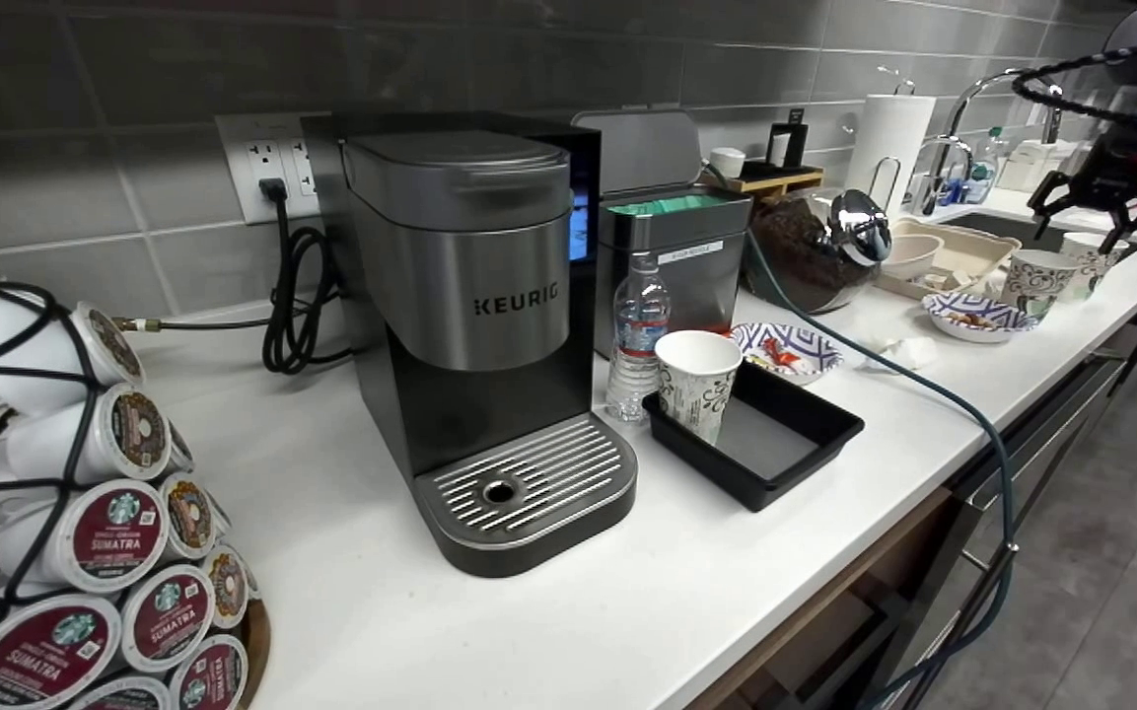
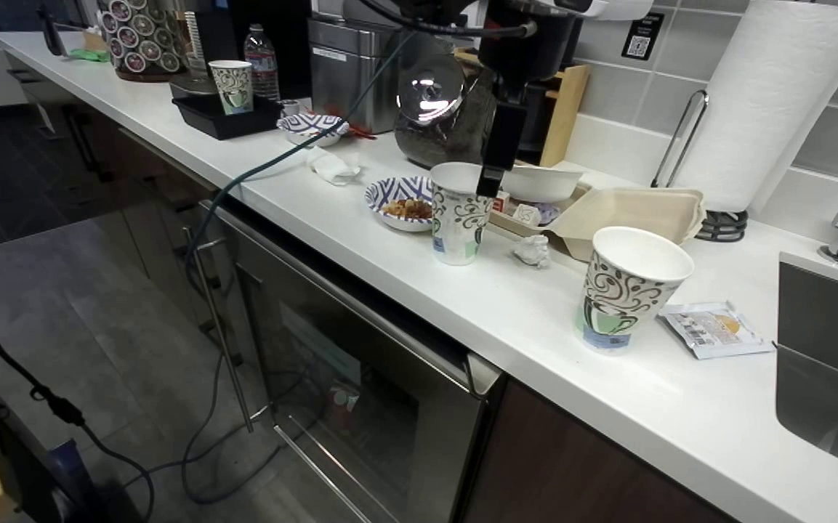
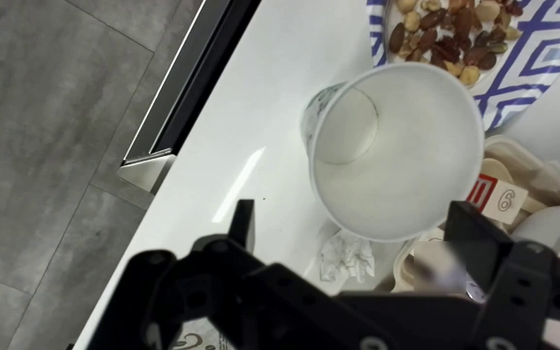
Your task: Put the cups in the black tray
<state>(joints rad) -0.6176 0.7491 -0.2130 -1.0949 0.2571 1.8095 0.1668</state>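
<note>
Three white patterned cups show. One cup (image 1: 698, 385) stands upright inside the black tray (image 1: 770, 485); in an exterior view the same cup (image 2: 233, 86) and tray (image 2: 222, 125) are far back. A middle cup (image 2: 456, 225) stands on the counter below my gripper (image 2: 493, 181); it also shows in the wrist view (image 3: 396, 150). A third cup (image 2: 626, 294) stands nearer the sink, with only a sliver at the wrist view's lower edge. My gripper (image 3: 355, 218) is open and empty, its fingers spread wider than the middle cup's rim. Its fingertips (image 1: 1081, 222) are near rim height; contact cannot be told.
A patterned bowl of nuts (image 2: 404, 207) sits beside the middle cup. A beige takeout box (image 2: 622, 218) and crumpled tissue (image 2: 533, 250) are close by. A plastic bottle (image 1: 639, 340) and coffee machine (image 1: 489, 296) stand by the tray. A hose (image 1: 923, 380) crosses the counter edge.
</note>
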